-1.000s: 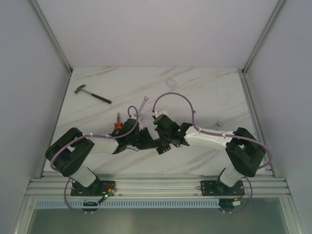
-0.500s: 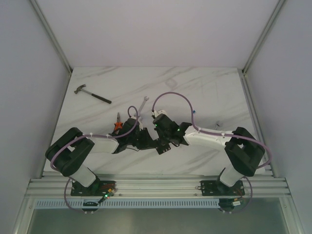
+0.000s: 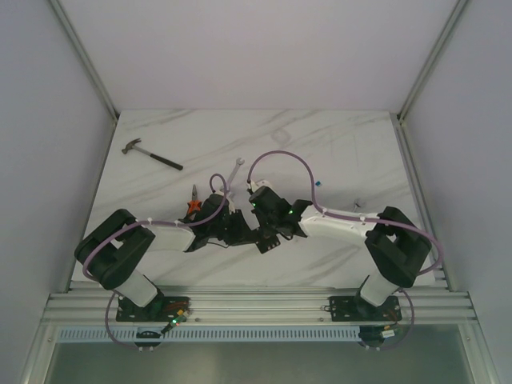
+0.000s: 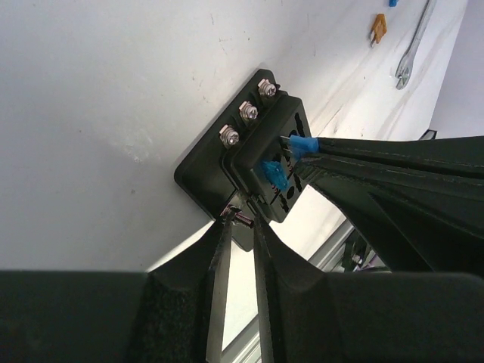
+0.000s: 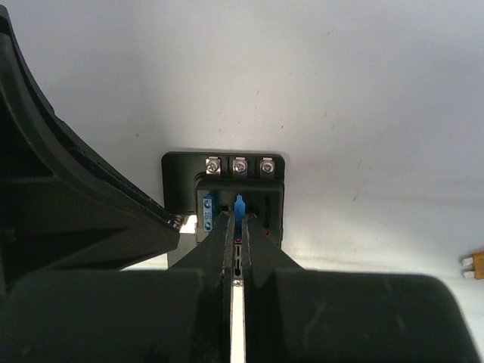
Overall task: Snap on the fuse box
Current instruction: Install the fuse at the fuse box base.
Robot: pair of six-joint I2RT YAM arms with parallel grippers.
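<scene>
Top view: left arm and right arm meet over mid-table, masking the fuse box.

Left wrist view: the box lies flat on the table. The left gripper is pinched nearly closed on a terminal stud at its near edge, apparently steadying it. One seated fuse shows.

Right wrist view: the right gripper clamps a blue fuse, tip at a slot. It is judged not yet home, so pressing in remains.

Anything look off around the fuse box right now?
Nothing damaged or askew. The fuse box lies flat, held at one end by the left tool; the right tool pinches a blue fuse at its slots. One amber fuse lies loose nearby.
</scene>
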